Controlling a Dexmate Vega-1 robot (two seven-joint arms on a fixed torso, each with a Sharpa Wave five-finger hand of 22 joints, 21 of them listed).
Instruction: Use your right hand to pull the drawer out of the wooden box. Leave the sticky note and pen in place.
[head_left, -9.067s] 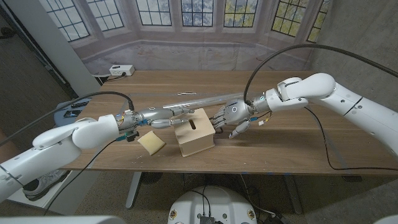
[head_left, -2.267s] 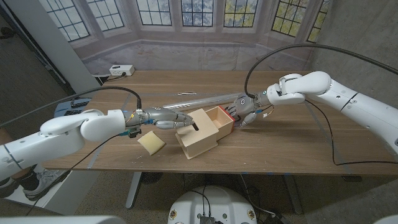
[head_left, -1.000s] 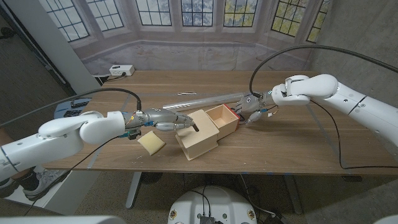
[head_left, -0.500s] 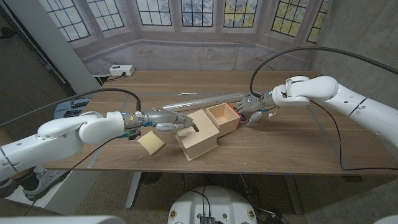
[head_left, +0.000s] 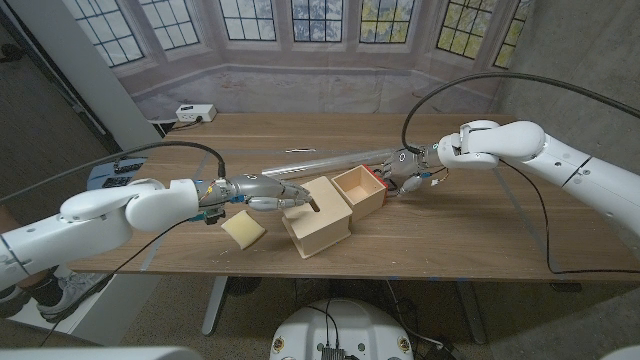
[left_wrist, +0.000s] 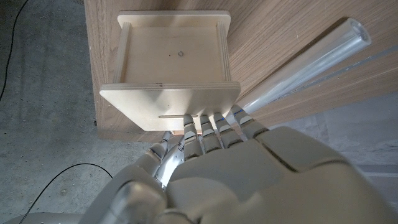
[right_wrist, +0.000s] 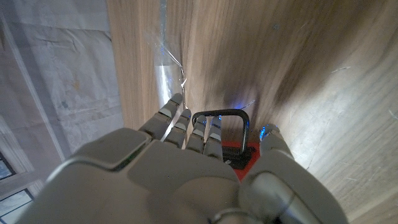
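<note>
Drawer drawn out of the wooden box, both hands on the set

On the wooden table (head_left: 470, 235), the wooden box (head_left: 318, 218) stands near the front edge, the left hand (head_left: 268, 192) resting its fingers on the box's slotted top; the open drawer (head_left: 359, 190) sits just beside the box's far right corner, empty inside, while the right hand (head_left: 404, 176) curls its fingers round the black handle (right_wrist: 221, 116) on the drawer's red end; a clear tube (head_left: 315, 158) lies behind, a yellow sticky note pad (head_left: 243, 230) left of the box
</note>
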